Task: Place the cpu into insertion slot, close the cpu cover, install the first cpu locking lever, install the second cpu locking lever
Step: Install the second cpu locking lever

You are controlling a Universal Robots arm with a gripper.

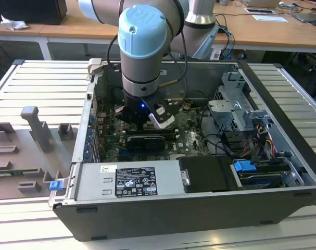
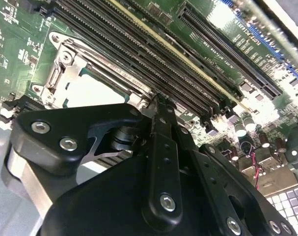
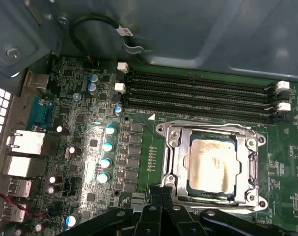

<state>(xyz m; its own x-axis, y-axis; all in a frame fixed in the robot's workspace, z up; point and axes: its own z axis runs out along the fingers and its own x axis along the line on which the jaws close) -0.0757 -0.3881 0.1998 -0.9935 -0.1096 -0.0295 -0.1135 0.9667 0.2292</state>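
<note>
The cpu (image 3: pixel 211 164) is seated under the closed cpu cover (image 3: pixel 250 162); the gripper (image 3: pixel 162 192) is held at its edge, fingers together

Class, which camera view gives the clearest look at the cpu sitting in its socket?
The first wrist view: the cpu lies fully visible inside the cpu cover. In the second wrist view the hand hides part of it. In the exterior view the arm blocks it.
</note>
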